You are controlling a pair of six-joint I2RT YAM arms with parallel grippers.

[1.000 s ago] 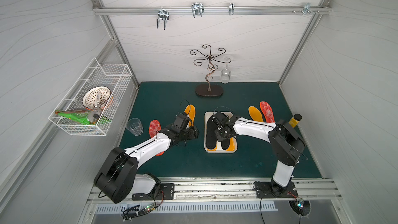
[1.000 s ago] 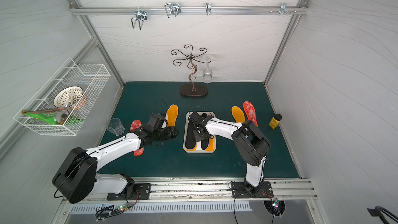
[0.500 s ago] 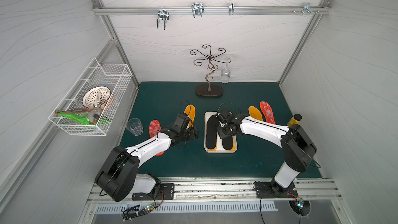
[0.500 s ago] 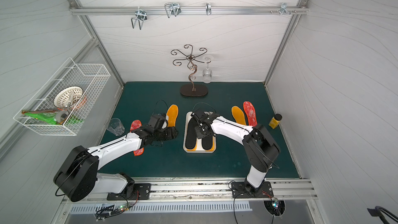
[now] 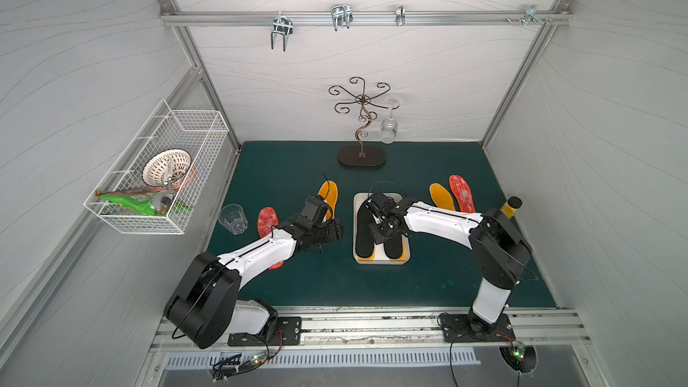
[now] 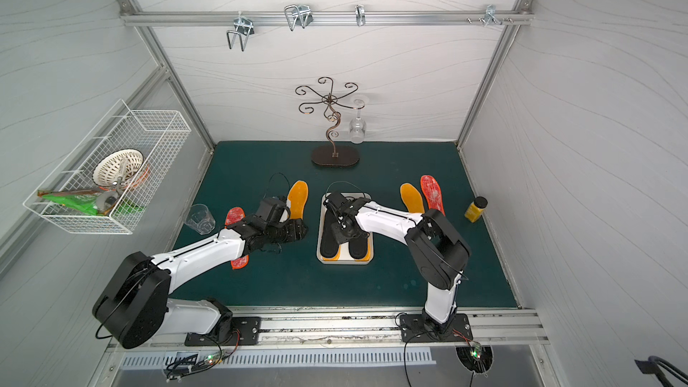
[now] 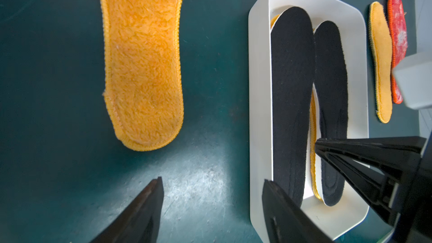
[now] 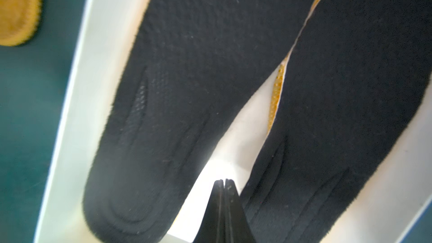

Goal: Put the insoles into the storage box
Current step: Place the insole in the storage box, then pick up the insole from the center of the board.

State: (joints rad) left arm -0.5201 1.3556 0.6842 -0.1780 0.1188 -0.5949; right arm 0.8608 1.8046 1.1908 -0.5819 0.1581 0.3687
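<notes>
- The right gripper (image 8: 225,182) had stayed low over the storage box (image 5: 381,261), jaws pressed together on nothing. That arm had swung out and back.
- Two black insoles (image 5: 362,230) lay flat in the box on top of orange-yellow insoles (image 7: 312,122), so that pair looked delivered.
- The left gripper (image 7: 213,180) had not moved. It was spread wide and empty above the green mat (image 5: 298,165), between the box and a fluffy orange-yellow insole (image 7: 142,61).
- Four pieces apparently remained outside: that one, a red speckled insole (image 5: 267,219) partly under the left arm, and a plainer orange-yellow insole (image 5: 441,197) beside a second red insole (image 5: 461,193).
- Only the top views showed the red one under the arm. Both wrist views showed orange edging between the black pair. The right wrist view was blurred.
</notes>
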